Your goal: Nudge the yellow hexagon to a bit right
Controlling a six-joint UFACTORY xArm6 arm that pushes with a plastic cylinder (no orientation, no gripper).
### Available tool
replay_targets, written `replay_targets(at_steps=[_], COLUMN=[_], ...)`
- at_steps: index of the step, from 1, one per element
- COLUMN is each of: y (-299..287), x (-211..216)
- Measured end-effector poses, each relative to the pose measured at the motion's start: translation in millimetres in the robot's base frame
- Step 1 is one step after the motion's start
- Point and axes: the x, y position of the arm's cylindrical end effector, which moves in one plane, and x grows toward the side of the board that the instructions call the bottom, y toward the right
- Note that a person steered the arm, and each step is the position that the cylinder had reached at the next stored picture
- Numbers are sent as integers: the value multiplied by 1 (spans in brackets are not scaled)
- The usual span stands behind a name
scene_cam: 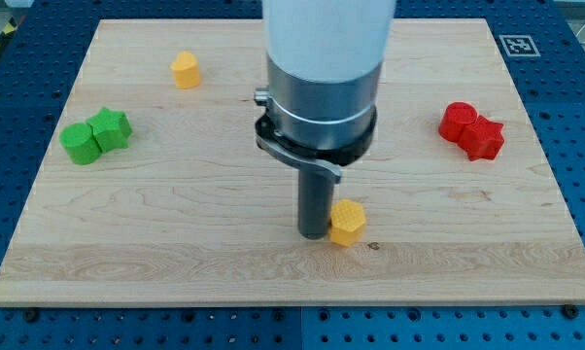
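My tip (315, 233) touches the yellow hexagon (347, 223) from the view's left; bare board (448, 224) lies to its right.

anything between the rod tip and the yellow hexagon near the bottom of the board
Nothing. In the camera view my tip sits right at the left side of the yellow hexagon, with no visible gap and no other block between them.

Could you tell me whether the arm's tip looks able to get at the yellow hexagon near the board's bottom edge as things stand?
Probably yes: my tip already stands right against the yellow hexagon's left side in the view, with nothing between them.
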Motion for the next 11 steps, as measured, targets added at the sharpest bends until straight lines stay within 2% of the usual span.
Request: replay_targets(at_steps=[2, 6, 9, 11], y=[38, 26, 105, 115], x=[5, 1, 17, 27])
